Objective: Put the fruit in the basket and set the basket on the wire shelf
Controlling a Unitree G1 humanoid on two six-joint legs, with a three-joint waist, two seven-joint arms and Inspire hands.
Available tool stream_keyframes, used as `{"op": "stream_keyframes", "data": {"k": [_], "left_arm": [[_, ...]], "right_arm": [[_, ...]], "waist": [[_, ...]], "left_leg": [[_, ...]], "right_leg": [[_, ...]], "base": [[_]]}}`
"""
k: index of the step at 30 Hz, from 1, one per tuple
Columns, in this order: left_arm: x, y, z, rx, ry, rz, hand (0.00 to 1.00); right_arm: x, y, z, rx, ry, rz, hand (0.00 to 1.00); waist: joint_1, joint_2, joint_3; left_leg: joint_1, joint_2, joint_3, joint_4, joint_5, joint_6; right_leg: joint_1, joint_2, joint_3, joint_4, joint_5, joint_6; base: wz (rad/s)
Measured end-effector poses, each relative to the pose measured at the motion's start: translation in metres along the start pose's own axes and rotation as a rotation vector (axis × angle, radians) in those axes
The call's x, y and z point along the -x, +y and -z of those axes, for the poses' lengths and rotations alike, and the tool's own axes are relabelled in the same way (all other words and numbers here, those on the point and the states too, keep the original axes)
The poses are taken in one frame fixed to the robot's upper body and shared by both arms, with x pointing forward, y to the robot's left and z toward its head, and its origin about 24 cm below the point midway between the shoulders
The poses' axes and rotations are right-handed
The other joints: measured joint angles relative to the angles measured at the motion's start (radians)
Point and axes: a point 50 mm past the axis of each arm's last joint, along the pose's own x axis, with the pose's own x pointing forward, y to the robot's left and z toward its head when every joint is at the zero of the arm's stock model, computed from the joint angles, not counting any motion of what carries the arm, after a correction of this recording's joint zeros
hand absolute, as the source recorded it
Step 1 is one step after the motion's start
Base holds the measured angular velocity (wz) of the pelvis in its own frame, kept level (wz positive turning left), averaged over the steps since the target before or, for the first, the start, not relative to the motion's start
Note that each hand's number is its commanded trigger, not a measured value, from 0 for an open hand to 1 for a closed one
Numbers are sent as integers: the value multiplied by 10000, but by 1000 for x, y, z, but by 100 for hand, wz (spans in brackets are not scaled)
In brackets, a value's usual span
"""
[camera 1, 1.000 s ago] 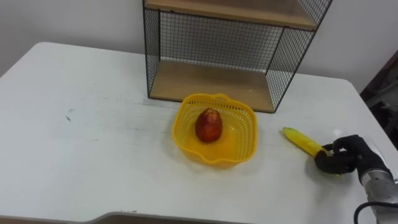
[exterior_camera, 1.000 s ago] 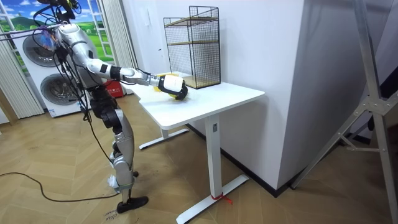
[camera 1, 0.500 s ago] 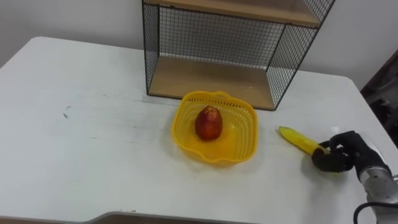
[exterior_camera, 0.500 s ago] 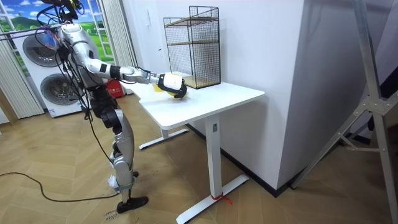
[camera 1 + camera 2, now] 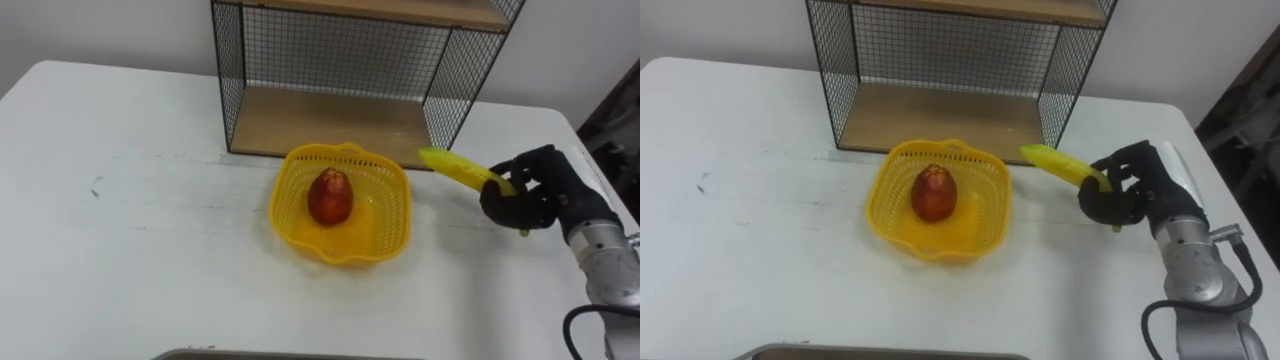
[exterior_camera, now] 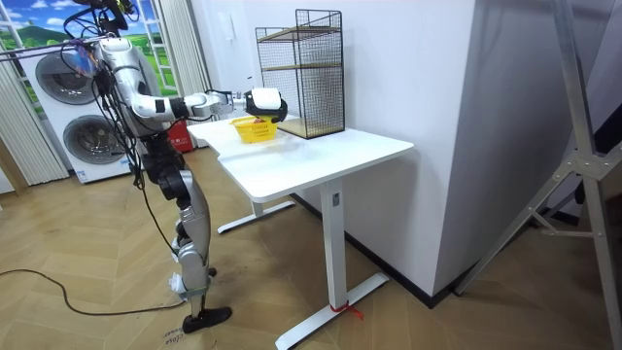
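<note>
At the right side of the surface [image 5: 130,230], the right robot hand [image 5: 532,192] is clenched around one end of a banana [image 5: 455,167], with its dark fingers curled over the fruit. The banana is yellow and tilted. Its gripped end sits low inside the fist, and its free end points up and to the left, toward the basket. The room view shows this robot hand [image 6: 264,102] held above the surface rather than resting on it, with the right arm stretched out over the table. From the head camera, the banana's free tip sits just beside the basket's right rear corner and near the front right post of the wire shelf. Whether it touches either cannot be told.

The basket [image 5: 287,195] is yellow plastic with lattice walls and a wavy rim. It stands upright on the surface directly in front of the wire shelf, close to the shelf's lower front edge. One red fruit [image 5: 329,196] lies inside it, near the middle of the basket floor.

The wire shelf [image 5: 340,50] has black mesh at the sides and back, an open front and wooden boards. It stands at the rear of the surface.

The robot stands upright at the end of the surface on the room view's left, with washing machines [image 6: 87,146] behind it.
</note>
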Motion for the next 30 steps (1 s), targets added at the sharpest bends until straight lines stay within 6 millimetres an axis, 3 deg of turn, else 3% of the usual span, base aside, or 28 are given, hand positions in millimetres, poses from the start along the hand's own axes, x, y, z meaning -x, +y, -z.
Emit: {"op": "stream_keyframes", "data": {"k": [11,21,30], "left_arm": [[-1,-6,-1,69,-8,116,0],[-1,-7,-2,82,59,126,0],[-2,-4,-7,72,-106,83,0]], "right_arm": [[1,-4,-13,120,-560,362,100],[3,1,-34,127,-1315,314,100],[8,0,-55,180,-2240,107,100]], "waist": [[37,108,-28],[138,-98,-51],[126,-116,2]], "left_leg": [[49,1,46,-28,0,0],[117,1,134,-119,1,2],[76,6,155,-43,0,2]], "right_leg": [[7,0,10,3,0,0],[-3,0,90,10,1,0],[-57,0,104,22,1,0]], "base": [[0],[-2],[0]]}}
